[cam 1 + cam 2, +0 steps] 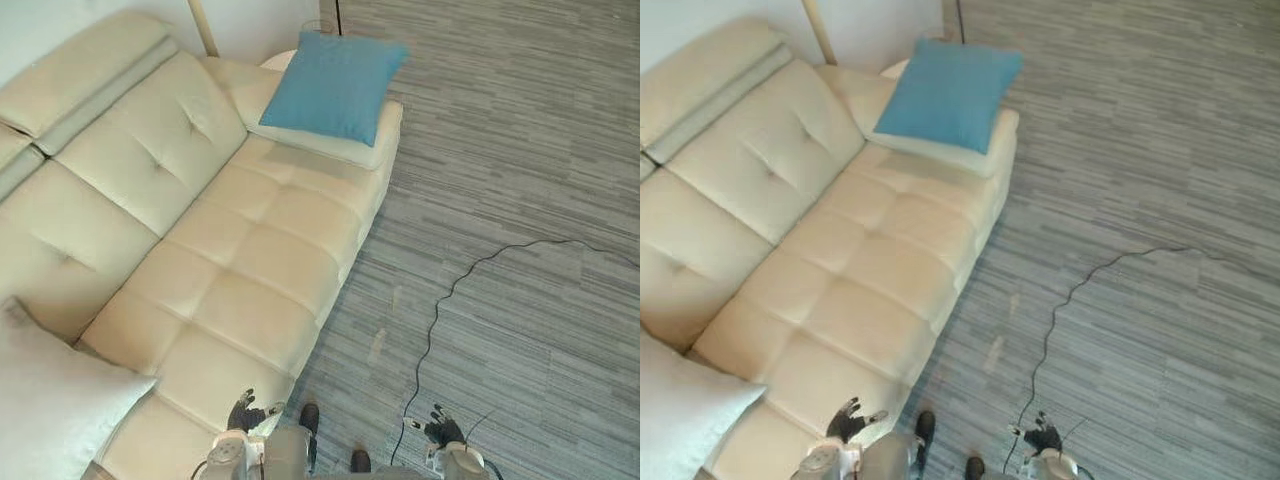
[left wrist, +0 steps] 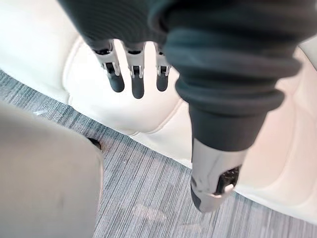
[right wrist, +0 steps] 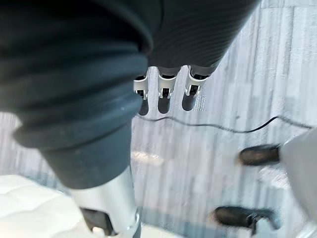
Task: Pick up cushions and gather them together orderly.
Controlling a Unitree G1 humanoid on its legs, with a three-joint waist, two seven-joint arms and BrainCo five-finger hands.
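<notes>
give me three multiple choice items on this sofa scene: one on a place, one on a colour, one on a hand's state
1. Where does the blue cushion lie?
A) on a table
B) at the far end of the sofa
C) on a chair

2. What colour is the near cushion?
A) red
B) white
C) black

3. How is the left hand?
A) fingers straight, holding nothing
B) curled round a cushion
C) pinching cloth

Answers:
1 B: the blue cushion rests on the sofa's far end, by the wall.
2 B: the near cushion looks white against the cream seat.
3 A: the left wrist view shows straight fingers over the seat's edge, with nothing between them.
</notes>
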